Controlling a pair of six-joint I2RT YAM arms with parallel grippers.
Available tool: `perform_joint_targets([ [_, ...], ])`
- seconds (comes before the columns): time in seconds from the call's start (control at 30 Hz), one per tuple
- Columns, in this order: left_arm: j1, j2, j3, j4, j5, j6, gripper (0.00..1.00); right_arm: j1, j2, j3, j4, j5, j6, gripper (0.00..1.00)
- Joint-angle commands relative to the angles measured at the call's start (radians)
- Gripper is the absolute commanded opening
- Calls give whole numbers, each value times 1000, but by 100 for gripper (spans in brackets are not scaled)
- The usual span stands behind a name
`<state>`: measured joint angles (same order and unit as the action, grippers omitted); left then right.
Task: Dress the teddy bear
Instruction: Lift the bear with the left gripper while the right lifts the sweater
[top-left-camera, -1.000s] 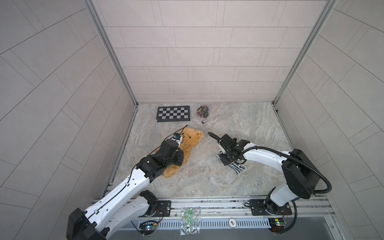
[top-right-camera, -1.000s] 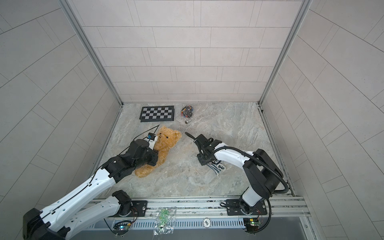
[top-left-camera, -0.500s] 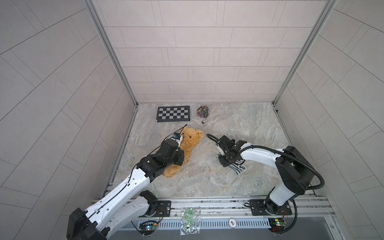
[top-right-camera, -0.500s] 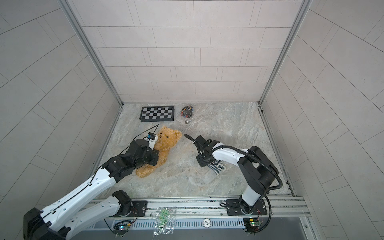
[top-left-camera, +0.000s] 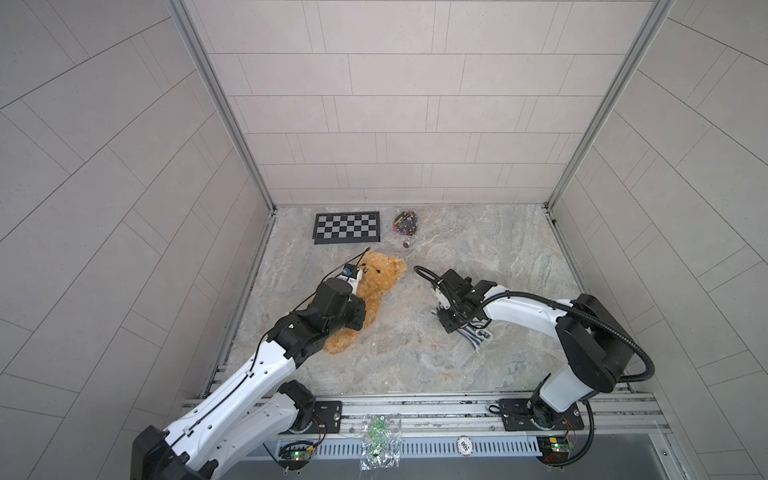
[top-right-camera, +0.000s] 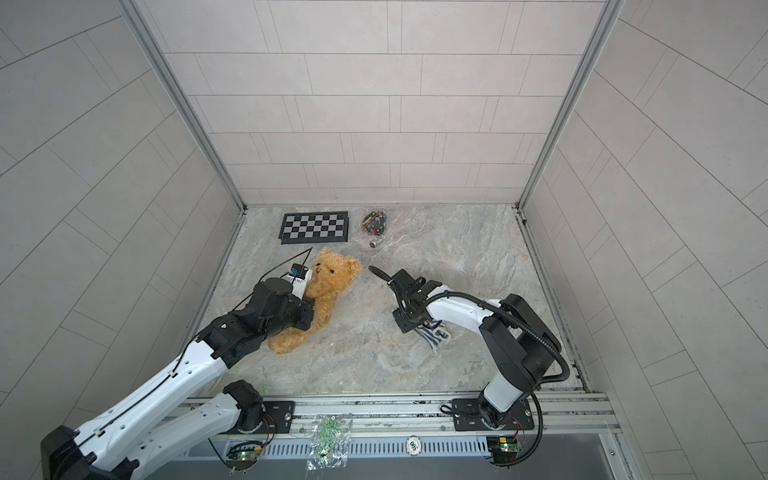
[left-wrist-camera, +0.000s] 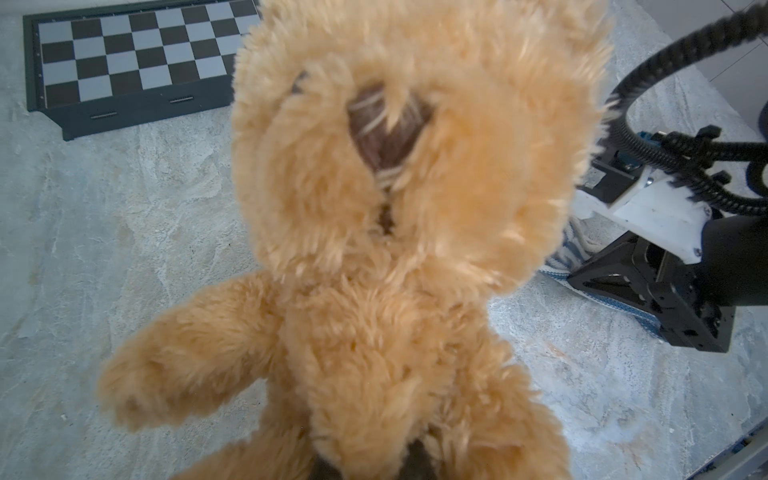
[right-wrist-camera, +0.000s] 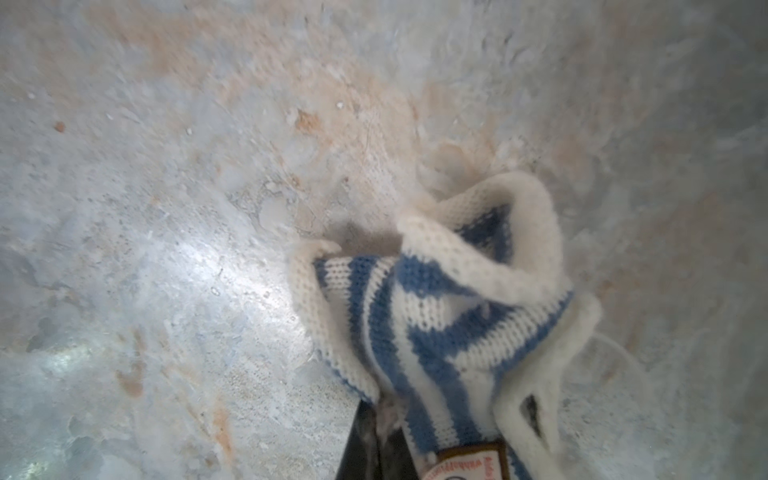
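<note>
In both top views the teddy bear (top-left-camera: 380, 282) lies on the marbled bench (top-left-camera: 478, 257), left of centre. Its head points toward the upper right, and its middle is hidden under the left gripper (top-left-camera: 358, 311). Those views do not show the fingers. The left wrist view gives the bear (left-wrist-camera: 395, 249) close up and face-on, one arm stuck out, with dark finger parts sunk in the fur of its lower body. From that the left fingers look nearly closed, pinching the bear, though the fur hides the contact itself.

Right of centre in both top views, the right gripper (top-left-camera: 451, 322) points down at a striped shirt (top-left-camera: 478, 337), and the arm covers most of the cloth. Only the right wrist view shows the shirt (right-wrist-camera: 436, 324) clearly. It is blue and white knit with cream edging and a brown-rimmed patch, bunched up, with one fold drawn in against a dark finger (right-wrist-camera: 374, 440). The right fingers are fully closed on the shirt. The left wrist view also catches a strip of this shirt (left-wrist-camera: 569, 253) beside the right gripper.

By count there are one bear, one shirt and two arms. One chessboard (top-left-camera: 347, 226) and one small bag of coloured bits (top-left-camera: 405, 222) sit side by side near the back wall, in the upper middle of the bench. The bear and the shirt are a short way apart.
</note>
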<state>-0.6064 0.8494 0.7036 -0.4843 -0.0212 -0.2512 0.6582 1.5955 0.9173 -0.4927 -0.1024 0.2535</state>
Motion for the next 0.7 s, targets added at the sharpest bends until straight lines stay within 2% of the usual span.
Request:
perform_joint_targets([
  [0.0, 7, -8, 39, 17, -7, 41, 11, -18, -39, -1, 3, -31, -43, 0],
  [0.13, 7, -3, 33, 14, 20, 65, 9, -61, -69, 3, 2, -74, -58, 0],
  [0.27, -13, 18, 29, 20, 58, 96, 0, -107, -142, 10, 4, -109, -105, 0],
  [0.43, -138, 57, 1, 98, 38, 137, 0, -153, -177, 0, 25, -106, -149, 0],
  [0.67, -286, 132, -5, 124, 7, 237, 0, -159, -197, -20, 62, -115, -191, 0],
])
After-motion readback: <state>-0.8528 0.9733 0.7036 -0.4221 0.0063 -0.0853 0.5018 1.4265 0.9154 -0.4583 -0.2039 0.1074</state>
